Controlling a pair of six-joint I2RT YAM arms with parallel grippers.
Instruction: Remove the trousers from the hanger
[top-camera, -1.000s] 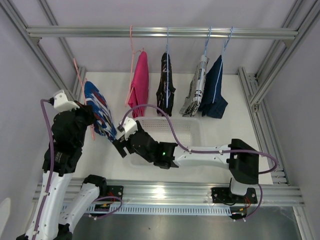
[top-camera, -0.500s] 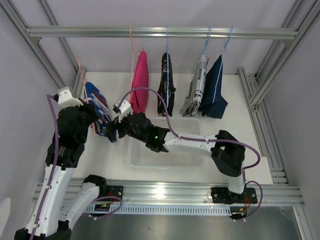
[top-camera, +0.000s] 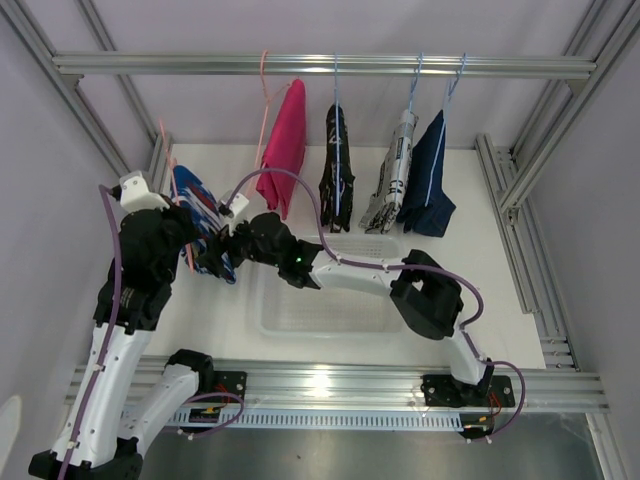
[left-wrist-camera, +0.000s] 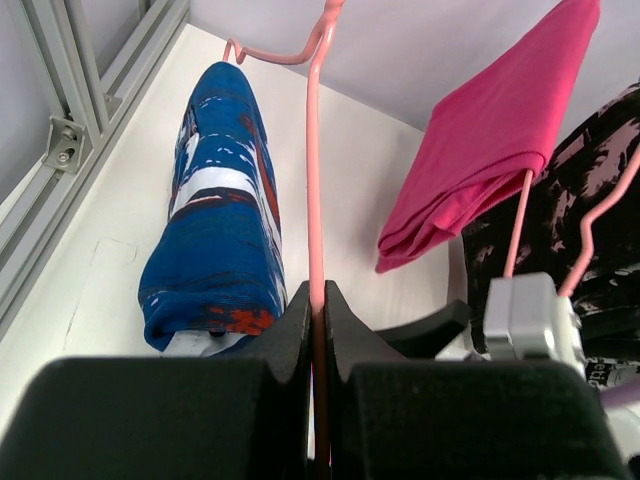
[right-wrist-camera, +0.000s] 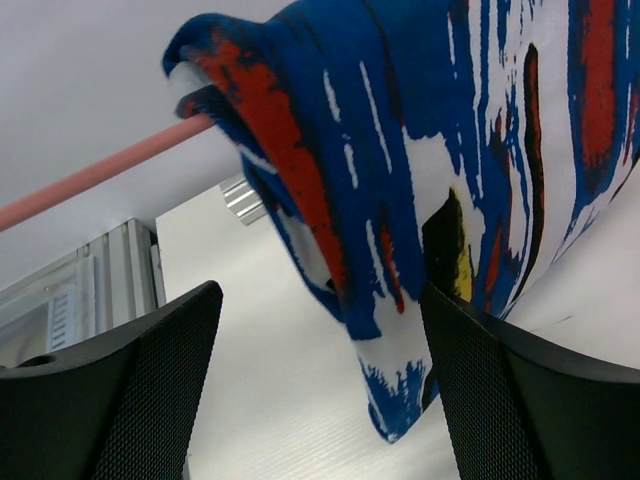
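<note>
The blue trousers (top-camera: 198, 212) with a red and white pattern hang folded over a pink hanger (top-camera: 164, 140) at the left. My left gripper (left-wrist-camera: 316, 296) is shut on the hanger's (left-wrist-camera: 314, 150) wire, just beside the blue trousers (left-wrist-camera: 215, 230). My right gripper (top-camera: 222, 258) is open and reaches in from the right. In the right wrist view, its two fingers stand on either side of the lower end of the trousers (right-wrist-camera: 450, 150), and the gripper (right-wrist-camera: 320, 330) is not closed on the cloth. The hanger bar (right-wrist-camera: 90, 175) shows at the upper left.
On the rail (top-camera: 330, 65) hang pink trousers (top-camera: 283, 150), black-and-white ones (top-camera: 335, 165), white printed ones (top-camera: 393, 185) and dark blue ones (top-camera: 428, 180). A clear plastic bin (top-camera: 330, 300) sits on the table under my right arm. Frame posts stand at both sides.
My right gripper has travelled left and up to the blue trousers, now straddling their lower end. The pink trousers have swung up to the right. The left gripper has kept its hold.
</note>
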